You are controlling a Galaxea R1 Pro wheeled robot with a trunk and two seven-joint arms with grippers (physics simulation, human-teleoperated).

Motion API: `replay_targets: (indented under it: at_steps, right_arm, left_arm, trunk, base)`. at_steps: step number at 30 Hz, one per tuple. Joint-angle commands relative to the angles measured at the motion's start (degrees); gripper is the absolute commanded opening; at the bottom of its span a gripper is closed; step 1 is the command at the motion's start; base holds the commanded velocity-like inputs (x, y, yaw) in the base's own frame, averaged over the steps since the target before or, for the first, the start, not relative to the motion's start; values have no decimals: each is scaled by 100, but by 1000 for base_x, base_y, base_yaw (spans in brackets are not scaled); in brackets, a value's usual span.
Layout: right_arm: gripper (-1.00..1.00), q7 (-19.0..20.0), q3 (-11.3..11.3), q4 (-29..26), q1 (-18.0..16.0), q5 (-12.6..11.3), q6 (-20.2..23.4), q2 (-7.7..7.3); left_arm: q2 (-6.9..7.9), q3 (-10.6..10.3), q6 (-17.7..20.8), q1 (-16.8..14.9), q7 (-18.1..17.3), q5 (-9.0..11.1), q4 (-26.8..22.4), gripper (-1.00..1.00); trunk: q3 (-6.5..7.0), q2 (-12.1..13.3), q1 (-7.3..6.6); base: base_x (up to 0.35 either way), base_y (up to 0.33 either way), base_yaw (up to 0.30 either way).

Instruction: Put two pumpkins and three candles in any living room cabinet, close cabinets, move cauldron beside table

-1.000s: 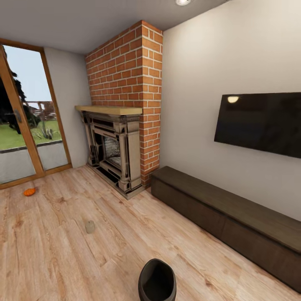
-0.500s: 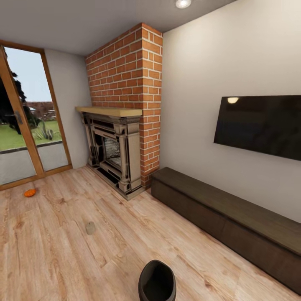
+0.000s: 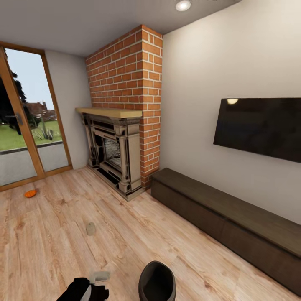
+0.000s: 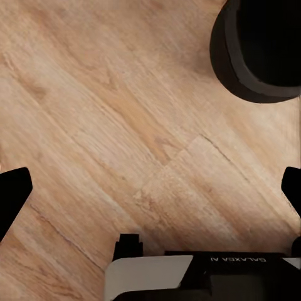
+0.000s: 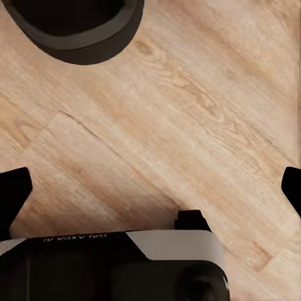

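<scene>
Orange pumpkin (image 3: 30,193), cream candle (image 3: 90,228), far from fingers (image 4: 12,191)

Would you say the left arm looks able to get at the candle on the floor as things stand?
Probably not yet. The candle stands alone on the wooden floor, well ahead of the left gripper, which is low by the robot's base. Nothing blocks the way; the robot likely needs to drive closer.
</scene>
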Motion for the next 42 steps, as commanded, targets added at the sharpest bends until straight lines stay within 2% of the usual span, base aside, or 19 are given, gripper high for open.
replay_targets:
  at_steps: [1,5,10,17,21,25,35,39,42]
  right_arm:
    - [100,-33,1,0,-119,-20,20,2]
    - [100,-38,0,210,-558,-16,-74,10]
    - [100,-39,1,539,-887,-3,-399,16]
    - [100,-26,6,637,-944,9,-501,17]
    - [100,-14,9,657,-948,6,-727,10]
    - [100,-10,17,662,-949,11,-933,8]
    - [100,18,24,661,-949,-2,-1082,10]
    - [100,18,26,663,-946,-6,-1301,8]
    - [100,20,27,663,-948,-6,-1331,8]
  left_arm:
    - [0,3,30,-59,8,34,-2,100]
    - [-40,8,18,-155,20,34,-23,100]
    - [-141,0,-31,-178,20,17,-20,100]
    - [-188,3,-262,-194,30,16,-60,100]
    - [-198,11,-270,-420,29,36,-123,100]
    - [-205,33,-296,-473,23,44,-63,100]
    - [-387,38,-319,-470,-41,65,-25,100]
    - [-427,32,-332,-461,-74,63,-24,100]
    - [-479,19,-383,-458,-85,43,119,100]
  trunk:
    - [10,35,-22]
    - [81,196,-110]
    - [171,396,-220]
    - [297,677,-373]
    - [369,838,-461]
    - [440,998,-549]
    - [620,1399,-769]
    - [692,1560,-856]
    - [746,1680,-922]
  base:
    - [0,0,0]
    - [0,0,0]
    - [0,0,0]
    - [0,0,0]
    - [0,0,0]
    - [0,0,0]
    - [0,0,0]
    - [0,0,0]
    - [0,0,0]
